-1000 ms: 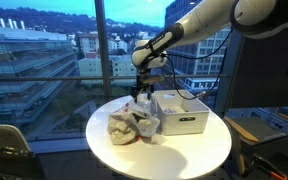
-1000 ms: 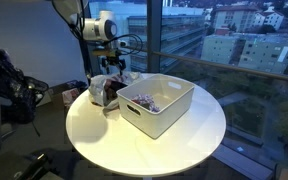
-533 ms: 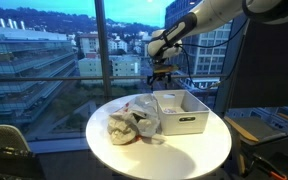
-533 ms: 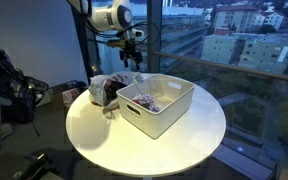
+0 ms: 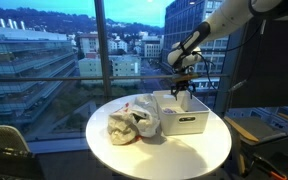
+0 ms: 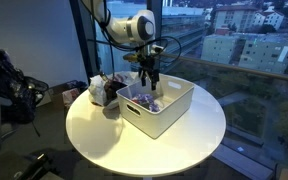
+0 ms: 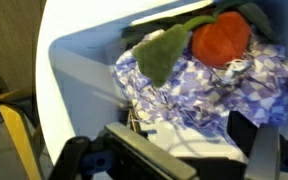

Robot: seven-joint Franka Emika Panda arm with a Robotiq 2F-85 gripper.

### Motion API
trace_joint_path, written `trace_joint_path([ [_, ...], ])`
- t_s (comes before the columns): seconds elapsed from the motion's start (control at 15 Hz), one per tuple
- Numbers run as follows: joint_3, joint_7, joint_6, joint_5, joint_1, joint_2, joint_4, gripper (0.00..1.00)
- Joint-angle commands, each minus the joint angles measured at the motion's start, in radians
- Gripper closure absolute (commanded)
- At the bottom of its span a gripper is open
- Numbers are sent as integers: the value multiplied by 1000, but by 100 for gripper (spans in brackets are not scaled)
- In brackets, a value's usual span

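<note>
gripper hanging over the bin, jaws wide

the gripper [image 5: 182,95] is hovering right above the bin [image 5: 184,124], jaws spread wide and holding nothing. inside the bin a checked cloth [image 7: 219,85] is lying bunched up, with a green cloth [image 7: 164,50] and an orange thing [image 7: 222,38] sitting on it toward one bin wall. a crumpled plastic bag with things in it is sitting just beside the bin, outside it, on the table [image 5: 154,158] under the bin.

my take on doing this bit well: it's looking like a reach into the bin, so i'd be keeping the jaws wide and coming straight down over the bin's middle, away from its walls. i'd be aiming for a raised fold of the checked cloth rather than a flat patch, and going only deep enough to pinch cloth, not the bin floor. also watching that no finger is catching the bin's rim.
</note>
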State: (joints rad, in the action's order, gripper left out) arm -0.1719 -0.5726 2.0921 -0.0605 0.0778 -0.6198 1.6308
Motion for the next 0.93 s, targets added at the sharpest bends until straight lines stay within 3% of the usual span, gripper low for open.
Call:
trace_joint_path([
  [0.0,6,-31,2,27,-29,-31,34,0],
  [0.47,22,9,115,32,-34,-195,-19,0],
  [0.8,20,-14,-40,60,-28,-228,-51,0],
  [0.87,17,-26,-55,63,-27,-229,-59,25],
])
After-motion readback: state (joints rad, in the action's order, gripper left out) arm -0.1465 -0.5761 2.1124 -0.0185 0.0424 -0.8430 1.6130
